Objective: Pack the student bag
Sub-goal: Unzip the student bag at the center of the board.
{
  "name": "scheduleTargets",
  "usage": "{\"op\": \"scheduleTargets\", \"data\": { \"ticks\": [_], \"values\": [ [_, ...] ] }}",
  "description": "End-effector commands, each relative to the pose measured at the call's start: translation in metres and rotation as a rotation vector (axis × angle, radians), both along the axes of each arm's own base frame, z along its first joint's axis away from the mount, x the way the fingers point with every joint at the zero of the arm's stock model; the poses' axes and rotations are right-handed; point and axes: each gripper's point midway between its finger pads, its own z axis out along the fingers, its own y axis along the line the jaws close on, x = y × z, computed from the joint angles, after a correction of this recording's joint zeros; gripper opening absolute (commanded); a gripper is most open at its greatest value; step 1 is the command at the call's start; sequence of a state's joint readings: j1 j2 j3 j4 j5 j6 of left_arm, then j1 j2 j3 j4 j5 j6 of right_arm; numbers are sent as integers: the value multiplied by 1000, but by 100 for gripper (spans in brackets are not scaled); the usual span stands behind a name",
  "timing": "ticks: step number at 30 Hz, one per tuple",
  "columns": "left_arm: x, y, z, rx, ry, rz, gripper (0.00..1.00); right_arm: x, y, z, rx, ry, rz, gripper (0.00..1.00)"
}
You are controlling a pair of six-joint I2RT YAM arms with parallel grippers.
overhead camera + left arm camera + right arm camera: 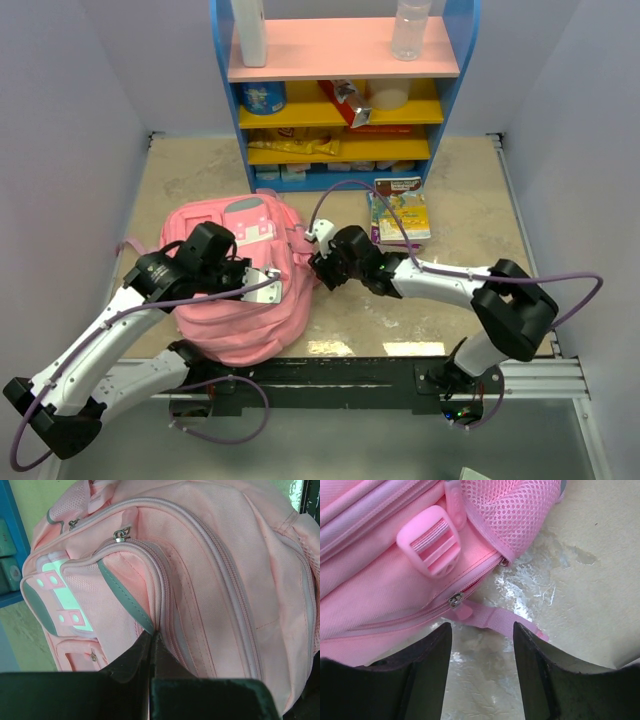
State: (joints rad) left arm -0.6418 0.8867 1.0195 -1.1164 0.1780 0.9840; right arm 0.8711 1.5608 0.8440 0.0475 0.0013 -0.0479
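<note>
The student bag (240, 310), pink with a grey zip strip, lies on the table between the arms. My left gripper (262, 285) rests on its top; in the left wrist view its fingers (152, 634) stand pressed together on a fold of the bag (225, 580) where a grey trim meets the seam. My right gripper (318, 264) sits at the bag's right side. In the right wrist view it (482, 625) stands open just above the table. A zip slider (455, 600) and a pink strap (505, 622) lie just beyond its tips, apart from them.
A blue shelf unit (340, 100) with pink and yellow boards stands at the back, holding bottles, a can and packets. A picture book (400, 212) lies on the table in front of it. Walls close in on both sides.
</note>
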Motion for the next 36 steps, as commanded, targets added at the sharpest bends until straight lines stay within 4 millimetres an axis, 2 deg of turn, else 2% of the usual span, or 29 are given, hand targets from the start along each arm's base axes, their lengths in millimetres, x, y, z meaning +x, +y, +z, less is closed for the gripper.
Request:
{"op": "scheduleTargets", "data": {
  "ticks": [1,3,5,6,16,21,27,36],
  "values": [
    [29,-7,56,-75,-218,6,0,-10,15,31,241,-29,-11,54],
    [29,-7,60,-77,-223,5,0,-13,15,37,296,-40,-12,54],
    [29,-8,60,-74,-220,0,0,-14,16,34,321,-52,-7,53],
    [29,-7,61,-72,-222,-2,0,-14,14,26,311,-46,-12,53],
    [29,-8,61,-68,-209,0,0,-12,26,20,365,-84,28,49],
    [29,-7,62,-67,-213,3,0,-17,28,8,370,-77,61,46],
    [28,-6,60,-67,-207,6,0,-12,27,-10,325,-66,43,40],
    [26,-4,60,-63,-205,13,0,-3,32,0,387,-111,15,34]
  ]
}}
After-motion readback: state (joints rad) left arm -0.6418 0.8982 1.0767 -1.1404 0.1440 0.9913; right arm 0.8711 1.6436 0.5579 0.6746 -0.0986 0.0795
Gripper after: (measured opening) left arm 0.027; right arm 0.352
